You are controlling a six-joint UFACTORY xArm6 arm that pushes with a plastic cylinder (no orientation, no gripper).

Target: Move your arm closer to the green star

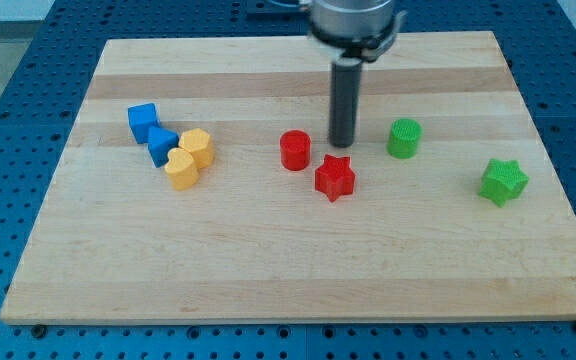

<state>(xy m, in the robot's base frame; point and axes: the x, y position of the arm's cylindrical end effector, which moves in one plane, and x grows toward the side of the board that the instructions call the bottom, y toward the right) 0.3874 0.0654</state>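
Observation:
The green star (504, 181) lies near the board's right edge. My tip (341, 146) rests on the board at the middle, well to the left of the green star. It stands just behind the red star (335, 177), between the red cylinder (295, 150) on its left and the green cylinder (404, 138) on its right. The green cylinder lies between my tip and the green star.
On the view's left lie a blue cube (143, 122), a second blue block (162, 146), a yellow hexagon-like block (197, 147) and a yellow heart (181, 168), clustered together. The wooden board (288, 280) sits on a blue perforated table.

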